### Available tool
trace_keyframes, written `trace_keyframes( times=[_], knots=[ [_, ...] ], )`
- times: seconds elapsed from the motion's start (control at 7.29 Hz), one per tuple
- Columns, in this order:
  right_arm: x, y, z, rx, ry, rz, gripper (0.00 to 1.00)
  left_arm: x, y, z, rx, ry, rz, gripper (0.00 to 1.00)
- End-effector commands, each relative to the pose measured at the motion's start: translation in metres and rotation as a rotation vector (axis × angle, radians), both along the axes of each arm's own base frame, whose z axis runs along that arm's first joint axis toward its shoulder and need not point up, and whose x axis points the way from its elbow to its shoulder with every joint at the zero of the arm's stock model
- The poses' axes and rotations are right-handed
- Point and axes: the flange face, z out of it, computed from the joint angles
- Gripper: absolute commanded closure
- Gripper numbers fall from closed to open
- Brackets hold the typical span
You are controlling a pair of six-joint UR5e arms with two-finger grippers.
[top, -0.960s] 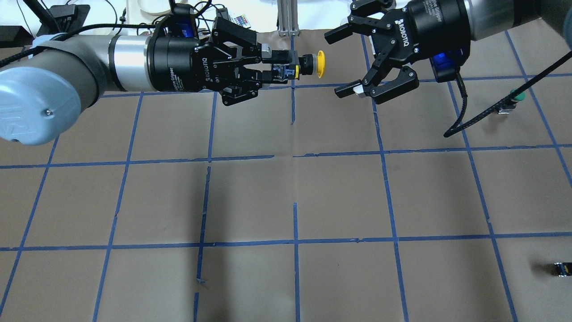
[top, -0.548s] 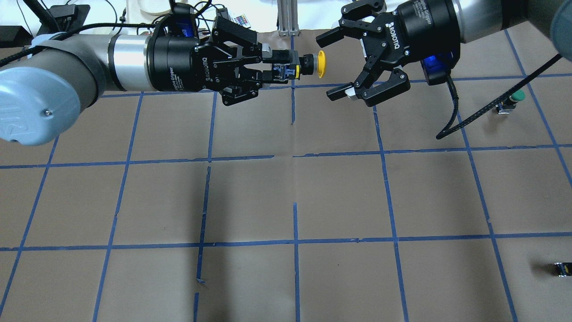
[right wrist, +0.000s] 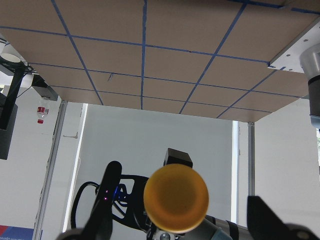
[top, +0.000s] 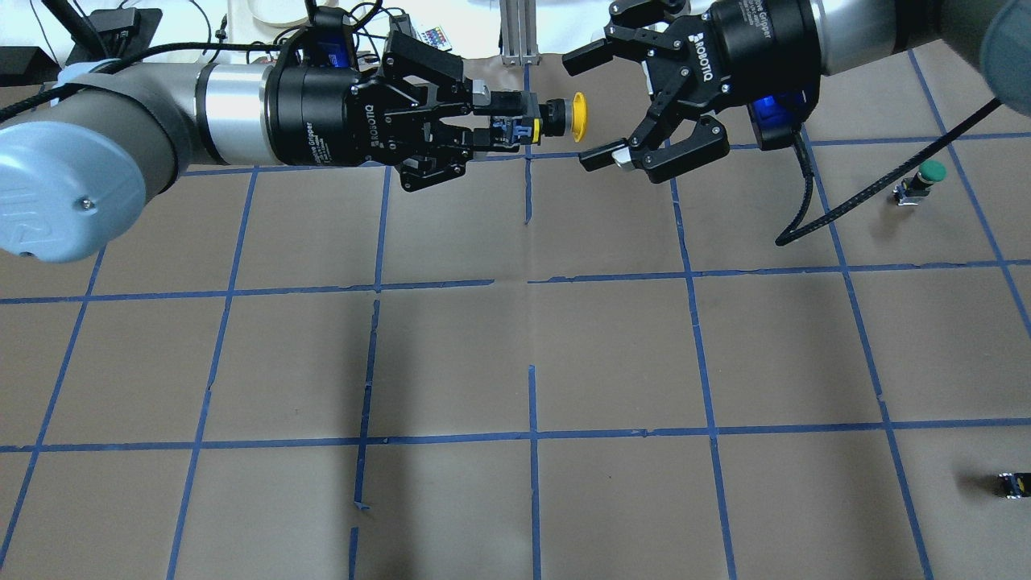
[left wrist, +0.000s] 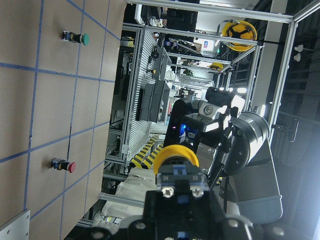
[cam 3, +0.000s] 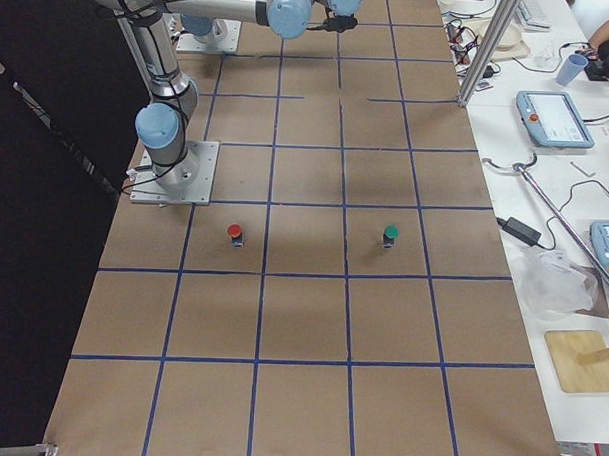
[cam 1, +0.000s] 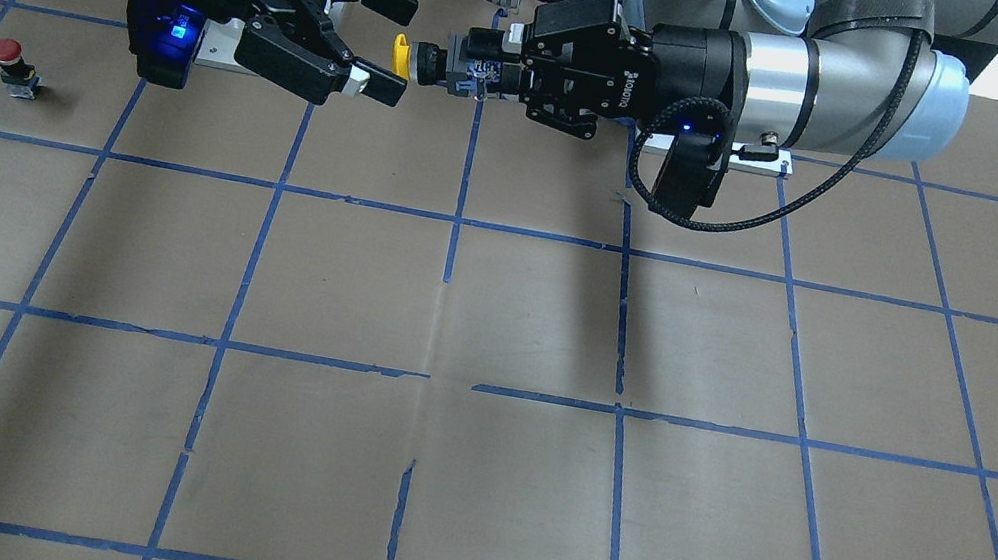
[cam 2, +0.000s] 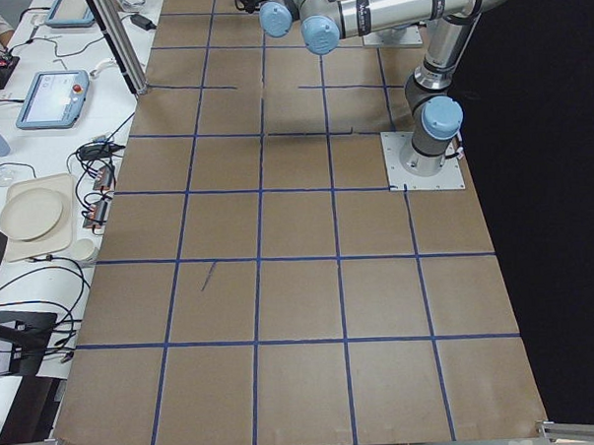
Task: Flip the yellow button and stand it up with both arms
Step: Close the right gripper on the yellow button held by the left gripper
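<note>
My left gripper point(top: 515, 117) is shut on the black-and-grey body of the yellow button point(top: 577, 116) and holds it level above the table's far edge, cap pointing at my right gripper. My right gripper point(top: 584, 109) is open, its fingertips at either side of the cap without touching it. In the front-facing view the yellow button point(cam 1: 400, 58) sits between the left gripper point(cam 1: 466, 64) and the open right gripper point(cam 1: 396, 46). The right wrist view looks straight at the cap point(right wrist: 176, 197) between its fingers point(right wrist: 100, 225). The left wrist view shows the cap point(left wrist: 176, 156) from behind.
A red-capped button point(cam 1: 8, 51) and a green-capped button point(top: 926, 175) stand on the brown gridded table on my right side. The red-capped button stands near the right front. An aluminium post point(top: 515, 32) stands at the far edge.
My right gripper has moved left towards the yellow cap, still open, until its fingertips flank the cap. The left arm and the button have not moved.
</note>
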Motion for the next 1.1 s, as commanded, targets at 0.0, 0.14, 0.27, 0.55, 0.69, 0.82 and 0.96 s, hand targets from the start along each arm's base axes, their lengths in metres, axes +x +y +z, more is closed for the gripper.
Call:
trace_keyframes(
  times=[0.0, 0.14, 0.27, 0.55, 0.69, 0.82, 0.96],
  knots=[
    [-0.0003, -0.0045, -0.0055, 0.005, -0.005, 0.001, 0.16, 0.0, -0.0006, -0.0008, 0.002, 0.001, 0.001, 0.87],
    [-0.0003, -0.0044, -0.0063, 0.009, -0.005, 0.0, 0.16, 0.0, -0.0001, -0.0001, 0.0, 0.001, 0.001, 0.87],
    [-0.0004, -0.0048, -0.0071, 0.006, -0.004, 0.003, 0.22, -0.0009, 0.0026, 0.0005, 0.002, 0.001, -0.001, 0.87],
    [-0.0004, -0.0054, -0.0077, 0.01, -0.005, 0.001, 0.5, -0.0009, 0.0025, -0.0014, 0.002, 0.001, -0.001, 0.87],
    [-0.0005, -0.0059, -0.0084, 0.011, -0.005, 0.001, 0.7, -0.0009, 0.0029, -0.0007, 0.0, 0.001, -0.001, 0.87],
    [-0.0012, -0.0061, -0.0086, 0.013, -0.006, 0.0, 0.83, -0.0009, 0.0027, -0.0022, 0.003, 0.0, -0.002, 0.87],
    [-0.0012, -0.0061, -0.0086, 0.013, -0.006, 0.0, 0.92, -0.0007, 0.002, -0.0033, 0.01, -0.011, -0.007, 0.59]
  ],
)
